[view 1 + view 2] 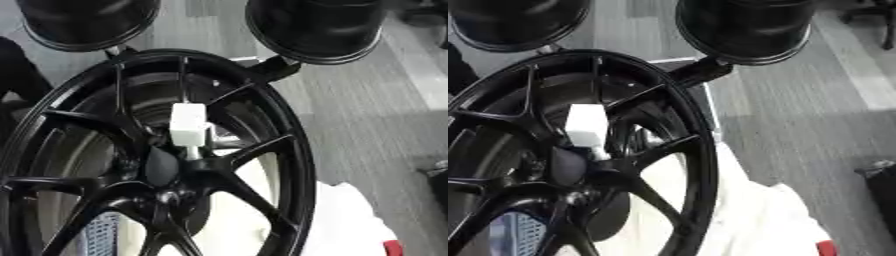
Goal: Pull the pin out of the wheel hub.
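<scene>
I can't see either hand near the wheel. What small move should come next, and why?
Probably bring one hand down to the white pin: it still sits in the hub of the black wheel, nothing grips it, and neither hand shows in either view.

1. Two big black round wheels point(315, 27) at top edge, glossy, with paler rims.
2. Narrow black link point(702, 71) runs down from the right one.
3. Hands hidden.

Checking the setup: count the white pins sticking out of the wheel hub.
1. A single white pin stands in the black wheel's hub, just above the centre. Spokes may hide others.
</scene>
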You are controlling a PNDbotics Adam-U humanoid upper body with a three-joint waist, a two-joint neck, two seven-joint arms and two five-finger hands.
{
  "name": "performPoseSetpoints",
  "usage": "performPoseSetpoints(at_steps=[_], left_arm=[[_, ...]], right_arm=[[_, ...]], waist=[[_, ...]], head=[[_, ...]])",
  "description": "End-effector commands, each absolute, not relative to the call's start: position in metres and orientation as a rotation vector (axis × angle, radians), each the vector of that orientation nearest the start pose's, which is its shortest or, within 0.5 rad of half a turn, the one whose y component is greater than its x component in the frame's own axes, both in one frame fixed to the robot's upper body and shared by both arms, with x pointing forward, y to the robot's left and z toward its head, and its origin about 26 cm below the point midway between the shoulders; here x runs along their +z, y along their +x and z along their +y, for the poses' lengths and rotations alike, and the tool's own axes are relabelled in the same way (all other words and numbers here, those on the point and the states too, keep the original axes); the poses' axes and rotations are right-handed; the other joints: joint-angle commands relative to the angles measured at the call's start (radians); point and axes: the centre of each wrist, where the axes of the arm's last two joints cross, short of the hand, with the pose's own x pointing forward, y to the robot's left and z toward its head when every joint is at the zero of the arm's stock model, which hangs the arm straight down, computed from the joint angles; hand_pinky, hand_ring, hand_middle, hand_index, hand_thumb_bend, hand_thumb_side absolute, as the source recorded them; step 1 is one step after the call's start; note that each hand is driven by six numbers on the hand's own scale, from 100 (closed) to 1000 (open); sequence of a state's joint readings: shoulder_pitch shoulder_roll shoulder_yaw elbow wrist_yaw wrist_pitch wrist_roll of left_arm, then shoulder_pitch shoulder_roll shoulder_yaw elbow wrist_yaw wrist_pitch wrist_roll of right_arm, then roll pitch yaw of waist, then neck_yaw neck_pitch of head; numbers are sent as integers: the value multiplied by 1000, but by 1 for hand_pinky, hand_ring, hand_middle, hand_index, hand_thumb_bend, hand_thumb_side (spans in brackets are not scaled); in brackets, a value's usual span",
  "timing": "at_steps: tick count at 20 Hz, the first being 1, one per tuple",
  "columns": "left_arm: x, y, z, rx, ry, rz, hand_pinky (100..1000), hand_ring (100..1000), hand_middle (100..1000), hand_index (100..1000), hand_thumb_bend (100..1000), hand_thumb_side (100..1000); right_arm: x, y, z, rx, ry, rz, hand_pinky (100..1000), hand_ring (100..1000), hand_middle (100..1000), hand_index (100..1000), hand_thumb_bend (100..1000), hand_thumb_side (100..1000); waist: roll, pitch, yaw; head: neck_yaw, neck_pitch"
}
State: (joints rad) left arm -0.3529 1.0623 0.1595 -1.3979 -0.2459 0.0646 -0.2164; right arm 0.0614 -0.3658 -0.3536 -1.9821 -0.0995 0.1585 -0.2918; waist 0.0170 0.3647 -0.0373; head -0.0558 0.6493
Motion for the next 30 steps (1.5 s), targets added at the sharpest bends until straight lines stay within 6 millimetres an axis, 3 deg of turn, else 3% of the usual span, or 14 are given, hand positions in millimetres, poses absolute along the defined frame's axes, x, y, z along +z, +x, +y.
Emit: performPoseSetpoints(at_steps=[1,2,3,4,11,21,22,24,26,30], left_arm=[[292,313,499,-813,1174,-1419,1000,981,834,957,100,513],[293,312,499,-826,1185,-1419,1000,1000,898,992,169,1000],[294,312,500,-833,1213,-1405,1000,1000,904,996,248,1000],[294,311,502,-826,1250,-1383,1000,1000,919,1000,259,1000],[295,312,501,-772,1322,-1373,1000,1000,885,1000,150,994],[295,312,502,-770,1304,-1376,986,1000,871,1000,130,985],[295,312,502,-763,1302,-1383,967,990,850,988,100,962],[297,312,501,-726,1295,-1414,933,957,804,935,100,781],[299,313,497,-681,1263,-1486,899,920,758,902,100,688],[306,312,479,-636,1188,-1673,865,839,682,861,100,590]], right_arm=[[147,233,-387,-221,-712,-1844,773,585,515,690,100,580],[147,233,-387,-222,-713,-1843,773,585,515,690,100,580],[147,233,-387,-222,-713,-1843,772,584,515,690,100,581],[147,233,-387,-222,-713,-1843,772,584,514,690,100,581],[147,232,-387,-224,-713,-1842,772,582,512,689,100,582],[146,232,-387,-226,-714,-1840,771,581,511,688,100,582],[146,232,-387,-226,-715,-1840,771,581,511,688,100,582],[146,232,-387,-225,-716,-1841,772,581,511,688,100,581],[147,232,-387,-222,-718,-1842,772,582,511,689,100,580],[148,233,-387,-212,-724,-1850,772,582,512,689,100,574]], waist=[[1,-22,1],[0,-22,1],[0,-23,2],[0,-23,2],[0,-25,3],[1,-26,3],[0,-26,3],[0,-26,4],[0,-26,5],[-2,-25,5]], head=[[4,-5],[3,-5],[3,-6],[3,-6],[2,-8],[2,-9],[2,-9],[1,-9],[0,-9],[-3,-10]])
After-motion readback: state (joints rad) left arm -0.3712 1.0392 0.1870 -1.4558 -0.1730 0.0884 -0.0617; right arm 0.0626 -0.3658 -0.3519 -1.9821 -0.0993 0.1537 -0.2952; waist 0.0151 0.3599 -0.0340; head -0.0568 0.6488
